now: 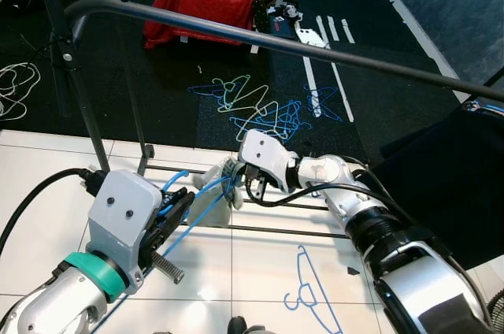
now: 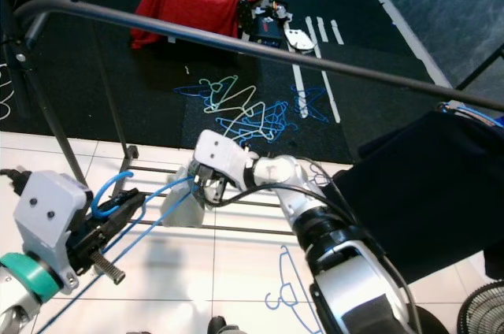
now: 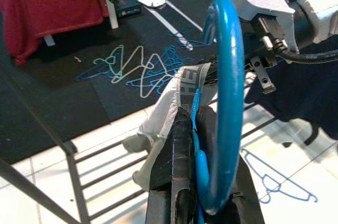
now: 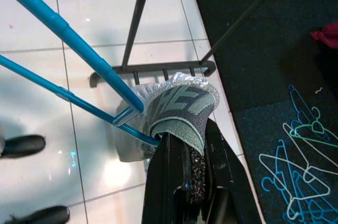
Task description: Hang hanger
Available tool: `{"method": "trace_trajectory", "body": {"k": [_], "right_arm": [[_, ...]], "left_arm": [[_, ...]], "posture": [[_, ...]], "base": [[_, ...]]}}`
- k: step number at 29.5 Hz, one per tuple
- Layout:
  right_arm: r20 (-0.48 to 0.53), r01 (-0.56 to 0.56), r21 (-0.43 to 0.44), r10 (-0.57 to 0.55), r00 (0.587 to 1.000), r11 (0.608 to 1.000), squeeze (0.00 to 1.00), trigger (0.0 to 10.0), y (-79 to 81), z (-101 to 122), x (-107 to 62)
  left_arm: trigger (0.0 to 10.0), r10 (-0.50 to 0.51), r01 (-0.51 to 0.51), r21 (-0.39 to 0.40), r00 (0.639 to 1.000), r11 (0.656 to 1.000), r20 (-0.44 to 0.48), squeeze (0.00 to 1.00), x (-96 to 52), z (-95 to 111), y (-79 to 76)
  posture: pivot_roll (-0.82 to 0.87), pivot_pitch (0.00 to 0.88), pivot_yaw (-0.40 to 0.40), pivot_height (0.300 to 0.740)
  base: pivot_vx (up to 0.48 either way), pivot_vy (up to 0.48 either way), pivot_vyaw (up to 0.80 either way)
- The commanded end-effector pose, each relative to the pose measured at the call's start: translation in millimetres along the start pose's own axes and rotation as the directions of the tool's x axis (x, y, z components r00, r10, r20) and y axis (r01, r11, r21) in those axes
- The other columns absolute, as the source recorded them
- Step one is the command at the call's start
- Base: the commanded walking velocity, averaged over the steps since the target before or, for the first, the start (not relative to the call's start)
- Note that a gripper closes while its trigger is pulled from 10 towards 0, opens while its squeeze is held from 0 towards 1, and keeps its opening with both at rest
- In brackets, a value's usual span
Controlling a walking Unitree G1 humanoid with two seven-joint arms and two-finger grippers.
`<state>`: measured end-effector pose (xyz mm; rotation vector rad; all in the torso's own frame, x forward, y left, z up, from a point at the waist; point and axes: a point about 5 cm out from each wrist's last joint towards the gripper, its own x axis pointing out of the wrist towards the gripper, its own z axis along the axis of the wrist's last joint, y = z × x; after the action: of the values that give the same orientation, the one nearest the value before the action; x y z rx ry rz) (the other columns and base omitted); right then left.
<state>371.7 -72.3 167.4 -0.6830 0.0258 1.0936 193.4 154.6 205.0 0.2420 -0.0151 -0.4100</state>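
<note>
- Hanger [image 1: 206, 192]: blue plastic, held low between both arms, well below the black rail [image 1: 260, 37] of the clothes rack. Hook end sits in the left gripper [image 1: 179, 205]; the straight bars run from there across to the right gripper [image 1: 234, 184], so the long axis lies roughly left to right, slightly tilted.
- Left gripper: fingers closed on the hanger just under the hook; in the left wrist view the hook [image 3: 228, 102] curls up above the fingertips [image 3: 182, 145].
- Right gripper: closed on a grey-and-white garment [image 4: 179, 108] with lettering on its band, hanging from the gripper at the hanger's end; it looks pinched together with the bar, but I can't confirm that.
- Key relation: rail is up and forward of the hook, crossing the whole view on a diagonal. Left arm owns the hook, so the lift onto the rail is likely its job.
- Looks: thin, rigid, glossy blue, no visible bend.
- Clutter: pile of spare hangers [image 1: 260, 109] on the dark mat beyond the rack; one more hanger [image 1: 311, 291] on the white tiles by the right arm.
</note>
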Motion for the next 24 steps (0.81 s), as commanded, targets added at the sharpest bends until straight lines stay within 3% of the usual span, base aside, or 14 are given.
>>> {"method": "trace_trajectory", "body": {"k": [1,10,12,15,20,24], "right_arm": [[0.01,-0.002,0.026,0.002,1.0,1.0,0.0,10.0,1.1,-3.8,-1.6],[0.009,-0.002,0.029,0.002,1.0,1.0,0.0,10.0,0.2,-7.3,-4.9],[-0.001,0.01,0.033,-0.01,1.0,0.999,0.0,10.0,-1.5,-10.3,-7.9],[-0.007,0.026,0.042,-0.025,1.0,0.999,0.0,10.0,-3.6,-12.4,-10.3],[0.022,0.012,0.057,-0.013,1.0,0.998,0.0,10.0,-0.4,-13.4,-14.1],[0.038,-0.004,0.06,0.001,0.999,0.998,0.0,10.0,1.5,-14.7,-18.0]], "left_arm": [[10.0,0.033,-0.033,0.004,0.999,0.999,0.005,0.0,1.4,-1.3,2.2],[10.0,0.056,-0.056,0.005,0.998,0.998,0.008,0.0,3.3,0.7,6.5],[10.0,0.023,-0.022,-0.053,1.0,0.998,0.016,0.0,0.9,3.8,6.4],[10.0,-0.029,0.031,-0.079,0.999,0.996,0.024,0.0,-1.6,6.0,3.7],[10.0,0.01,-0.009,-0.047,1.0,0.999,0.01,0.0,1.8,2.4,8.0],[10.0,-0.064,0.064,-0.086,0.998,0.994,0.01,0.0,-0.6,3.6,1.9]], "posture": [[0.11,0.15,-0.112,0.74],[0.1,0.151,-0.105,0.74],[0.1,0.152,-0.103,0.74],[0.11,0.152,-0.103,0.74],[0.1,0.148,-0.099,0.74],[0.1,0.146,-0.09,0.74]], "base": [[0.0,0.0,0.0],[0.0,0.0,0.0],[0.0,0.0,0.0],[0.0,0.0,0.0],[0.0,0.0,0.0],[0.0,0.0,0.0]]}}
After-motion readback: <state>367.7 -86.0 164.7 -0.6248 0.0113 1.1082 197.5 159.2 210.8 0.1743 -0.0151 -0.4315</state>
